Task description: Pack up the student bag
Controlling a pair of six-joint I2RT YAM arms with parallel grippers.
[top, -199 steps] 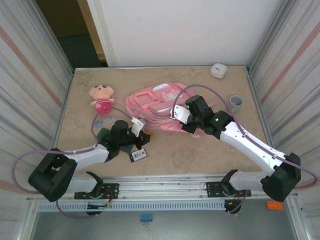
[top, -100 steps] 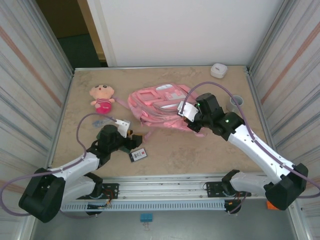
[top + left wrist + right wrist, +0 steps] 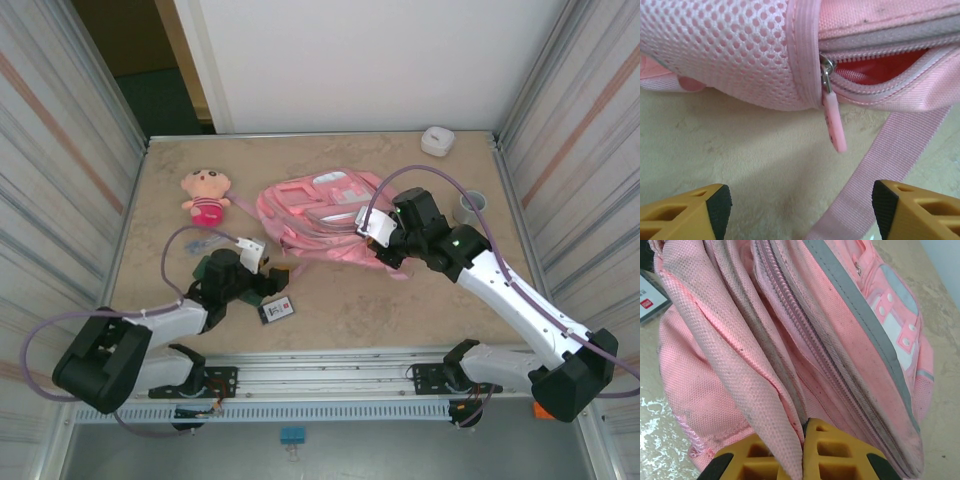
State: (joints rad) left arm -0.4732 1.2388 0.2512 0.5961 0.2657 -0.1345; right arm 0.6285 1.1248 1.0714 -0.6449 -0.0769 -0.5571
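Pink student bag (image 3: 310,205) pinched in right hand (image 3: 802,446).

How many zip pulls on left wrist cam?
1: a pink zip pull hanging on the backpack, at the end of its part-open zip. Others may be hidden.

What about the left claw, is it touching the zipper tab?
Apart. Left wrist view: bare table separates the open left gripper from the zipper tab.

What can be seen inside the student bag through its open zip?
Through the partly open zip of the student bag, red lining shows; anything deeper is covered by the pink fabric.
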